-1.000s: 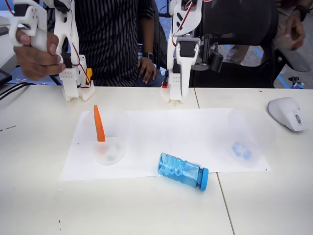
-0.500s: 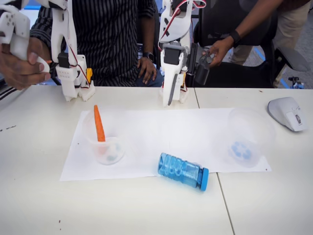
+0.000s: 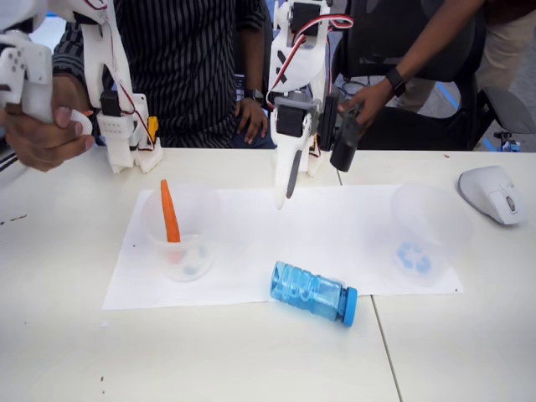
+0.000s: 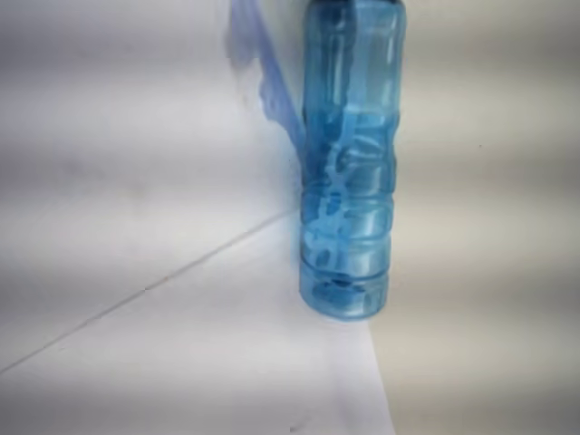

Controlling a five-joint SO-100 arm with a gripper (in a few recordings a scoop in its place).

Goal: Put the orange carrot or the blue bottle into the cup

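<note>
a: where's the bottle (image 3: pixel 312 292)?

b: lying on its side at the front edge of the paper (image 3: pixel 251 243), cap toward the right in the fixed view. in my wrist view it runs lengthwise (image 4: pixel 349 163), base end nearest me, near the middle of the paper's front edge.

a: and the cup (image 3: pixel 425 234)?

b: right end of the paper, well apart from the bottle. the carrot (image 3: pixel 169 211) already stands in the other cup (image 3: pixel 177 239) on the left.

a: your fingers?

b: my gripper (image 3: pixel 285 182) hangs above the paper's back half, empty, fingers pointing down with a narrow gap between them, i judge.

a: what could go wrong?

b: it's round and ribbed, so a push from one finger could roll it off the paper. pinching near the cap might tip it, and the light cup could slide or topple when the bottle drops in.
</note>
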